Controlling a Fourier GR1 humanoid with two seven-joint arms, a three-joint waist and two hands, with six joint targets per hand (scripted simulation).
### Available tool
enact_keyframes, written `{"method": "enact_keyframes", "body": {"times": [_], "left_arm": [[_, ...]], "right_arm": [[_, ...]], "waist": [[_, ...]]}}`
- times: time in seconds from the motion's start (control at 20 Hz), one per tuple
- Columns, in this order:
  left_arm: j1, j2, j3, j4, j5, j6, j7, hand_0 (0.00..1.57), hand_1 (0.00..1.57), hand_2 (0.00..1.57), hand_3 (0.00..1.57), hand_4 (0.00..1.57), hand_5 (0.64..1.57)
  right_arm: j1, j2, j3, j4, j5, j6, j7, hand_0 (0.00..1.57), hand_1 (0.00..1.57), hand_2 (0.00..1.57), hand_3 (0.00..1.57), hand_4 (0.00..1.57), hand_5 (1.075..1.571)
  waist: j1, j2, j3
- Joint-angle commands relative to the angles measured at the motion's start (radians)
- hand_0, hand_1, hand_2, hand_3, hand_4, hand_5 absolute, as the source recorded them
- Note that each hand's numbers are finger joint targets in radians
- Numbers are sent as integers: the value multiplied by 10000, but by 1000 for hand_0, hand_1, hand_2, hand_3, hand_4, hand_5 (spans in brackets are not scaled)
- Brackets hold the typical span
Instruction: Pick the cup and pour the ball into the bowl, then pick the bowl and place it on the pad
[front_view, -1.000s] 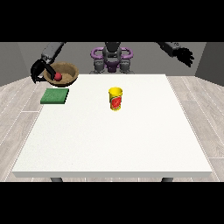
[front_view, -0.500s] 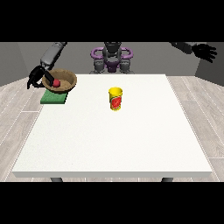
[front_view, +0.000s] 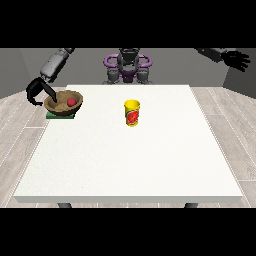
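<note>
Bowl (front_view: 63, 103) sits at about ten o'clock on the table (front_view: 130, 165), resting on the green pad (front_view: 61, 115) with the red ball (front_view: 71, 102) inside it, so both the pour and the placing look done. The hand at the view's left (front_view: 36, 93) is against the bowl's outer rim with fingers curled round it, seemingly to steady it as it settles. The yellow cup (front_view: 132, 113) stands upright near the table's middle, well apart from the bowl. The hand at the view's right (front_view: 237, 59) hangs off toward two o'clock, fingers spread and holding nothing. Compared with half a second ago, the bowl has come lower onto the pad.
</note>
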Motion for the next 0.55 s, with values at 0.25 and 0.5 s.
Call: {"method": "enact_keyframes", "body": {"times": [0.25, 0.5], "left_arm": [[62, -1773, -1617, -1847, -317, 848, 1529, 0, 0, 0, 0, 902, 1559], [706, -2270, -2050, -842, -1091, 1607, 2006, 0, 0, 0, 0, 902, 1559]], "right_arm": [[-497, -484, 386, 697, 274, 573, 1064, 0, 0, 0, 0, 0, 1359], [-1275, 493, 1016, -565, 52, 1501, 1775, 0, 0, 0, 0, 476, 1434]], "waist": [[48, -1879, 16], [-817, -3857, -28]]}}
